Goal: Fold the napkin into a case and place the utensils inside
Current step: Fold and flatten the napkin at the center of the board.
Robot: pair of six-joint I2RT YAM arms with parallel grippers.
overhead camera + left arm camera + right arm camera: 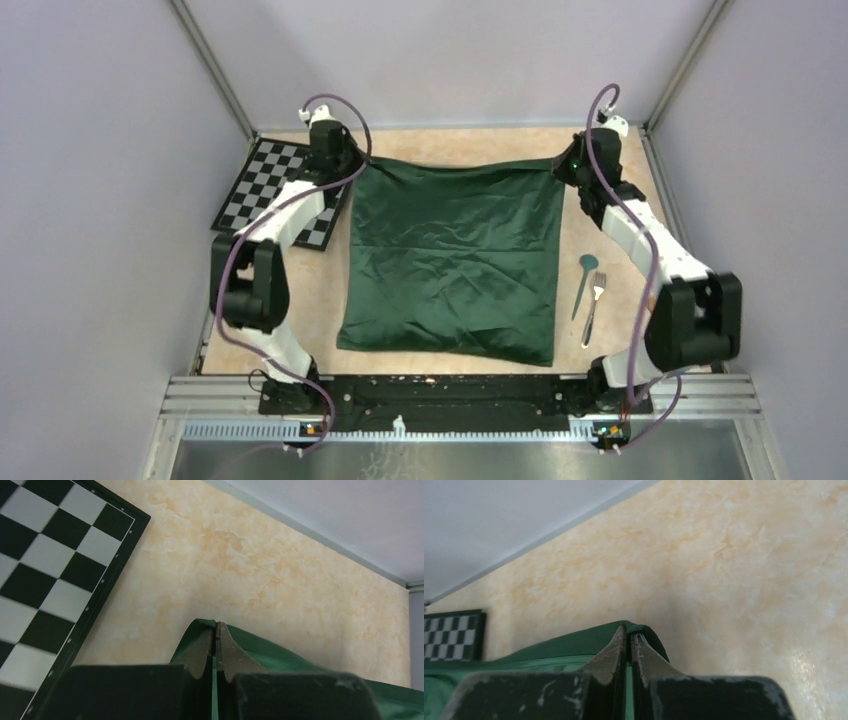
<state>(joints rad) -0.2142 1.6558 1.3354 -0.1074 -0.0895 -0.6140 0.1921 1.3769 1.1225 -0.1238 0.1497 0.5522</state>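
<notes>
Across the tan worktop (470, 140), the green napkin (455, 260) lies spread open, its two far corners pinched by the left claw (216, 630) and right claw (629, 632), each clamped tight on cloth. The first fold appears barely begun. Next, both arms should carry the far edge evenly toward the near one. The utensils (590, 295) lie just beside the napkin's right edge.

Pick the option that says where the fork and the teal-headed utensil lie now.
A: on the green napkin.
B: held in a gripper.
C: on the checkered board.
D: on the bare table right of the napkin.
D: the fork and the teal-headed utensil lie side by side on the table, just right of the napkin and off its cloth.
</notes>
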